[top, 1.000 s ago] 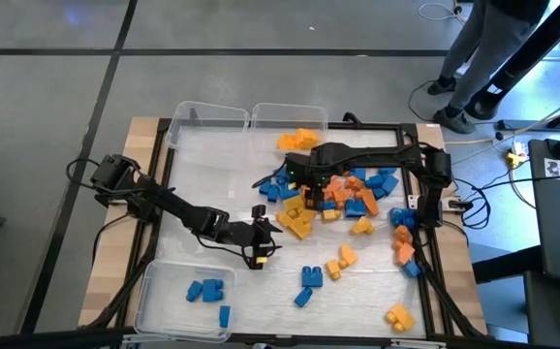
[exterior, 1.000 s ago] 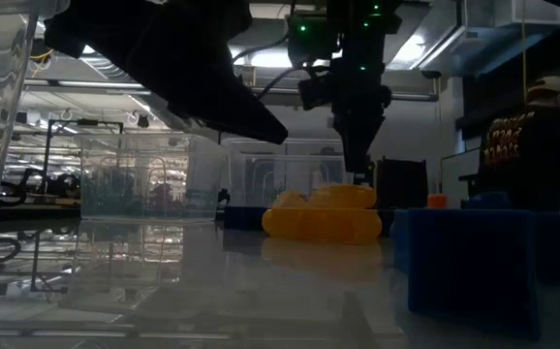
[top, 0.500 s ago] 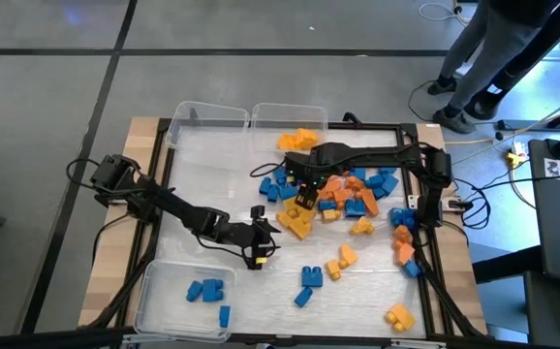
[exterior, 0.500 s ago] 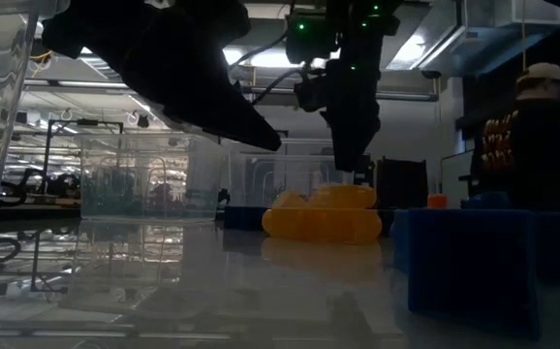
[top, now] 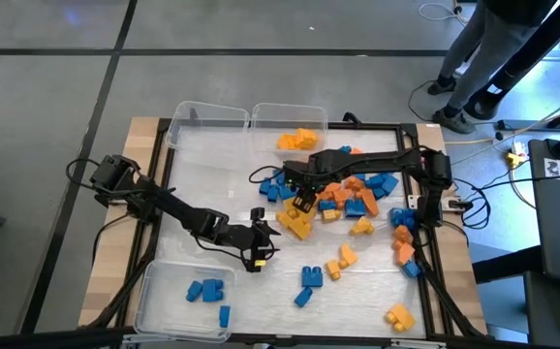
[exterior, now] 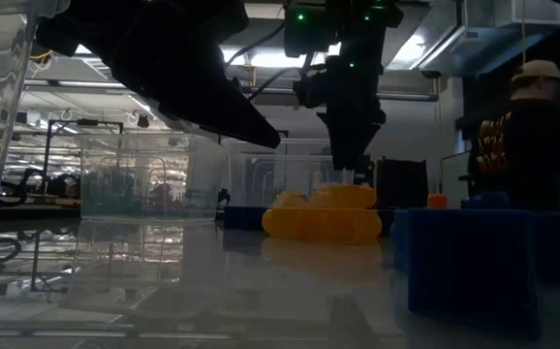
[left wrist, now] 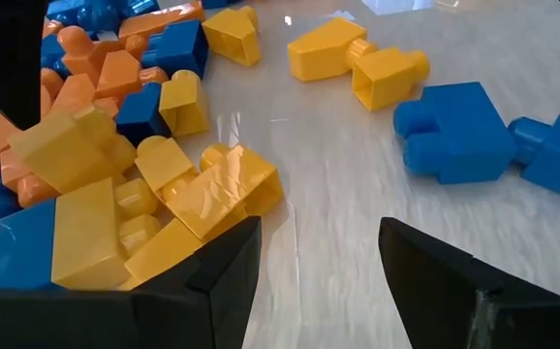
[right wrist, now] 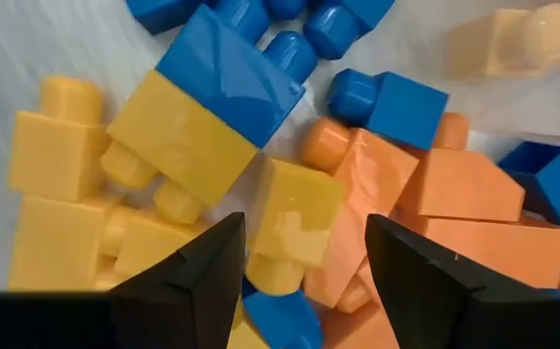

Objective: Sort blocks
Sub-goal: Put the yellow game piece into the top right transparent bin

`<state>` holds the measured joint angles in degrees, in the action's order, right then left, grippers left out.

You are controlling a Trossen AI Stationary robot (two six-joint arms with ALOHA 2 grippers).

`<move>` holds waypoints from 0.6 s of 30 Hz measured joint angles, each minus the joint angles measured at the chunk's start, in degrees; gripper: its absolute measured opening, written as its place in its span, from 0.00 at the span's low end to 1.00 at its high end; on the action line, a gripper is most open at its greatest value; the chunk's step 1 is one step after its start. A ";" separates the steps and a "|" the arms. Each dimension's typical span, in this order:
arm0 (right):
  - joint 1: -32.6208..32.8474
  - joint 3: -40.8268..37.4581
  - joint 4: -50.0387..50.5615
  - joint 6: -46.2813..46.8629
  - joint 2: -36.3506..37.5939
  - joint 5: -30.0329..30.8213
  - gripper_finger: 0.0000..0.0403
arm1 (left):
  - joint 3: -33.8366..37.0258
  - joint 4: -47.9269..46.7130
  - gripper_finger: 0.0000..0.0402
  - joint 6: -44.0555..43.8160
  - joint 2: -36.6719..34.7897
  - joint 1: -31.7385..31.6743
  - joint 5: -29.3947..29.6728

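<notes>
A pile of blue, orange and yellow blocks (top: 333, 199) lies on the white table top, right of centre. My right gripper (top: 304, 201) points down over the pile's left side, open. A yellow block (right wrist: 295, 225) lies below the gap between its fingers, beside a blue-and-yellow pair (right wrist: 207, 111) and orange blocks (right wrist: 425, 199). My left gripper (top: 259, 247) hovers open just left of the pile, slanting down toward the right. Bare table shows between its fingers (left wrist: 246, 267), with yellow blocks (left wrist: 202, 199) beside one finger and a blue block (left wrist: 454, 136) beyond.
Two clear bins stand at the far edge: one (top: 207, 121) holds nothing, the other (top: 290, 124) holds yellow blocks. A near-left bin (top: 178, 296) holds blue blocks. Loose blocks (top: 324, 271) lie near the front and along the right edge (top: 404, 242). A person (top: 498, 53) stands at the far right.
My right gripper has rolled about the line it points along while staying over the pile's left side, still open. The blocks have not moved.
</notes>
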<state>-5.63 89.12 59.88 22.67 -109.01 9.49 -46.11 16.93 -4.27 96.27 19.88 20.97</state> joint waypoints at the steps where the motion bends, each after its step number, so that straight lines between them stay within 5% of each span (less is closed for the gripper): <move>1: 0.00 0.00 -0.07 0.03 0.00 0.37 0.54 | 0.00 0.00 0.50 0.00 0.00 0.02 0.00; 18: 0.37 0.02 -1.30 -0.58 -3.54 1.00 0.54 | 0.00 -0.31 0.50 -0.02 0.00 0.00 0.00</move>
<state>-5.26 89.14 58.57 22.09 -112.55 10.49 -46.11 16.62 -4.29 96.27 19.88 20.97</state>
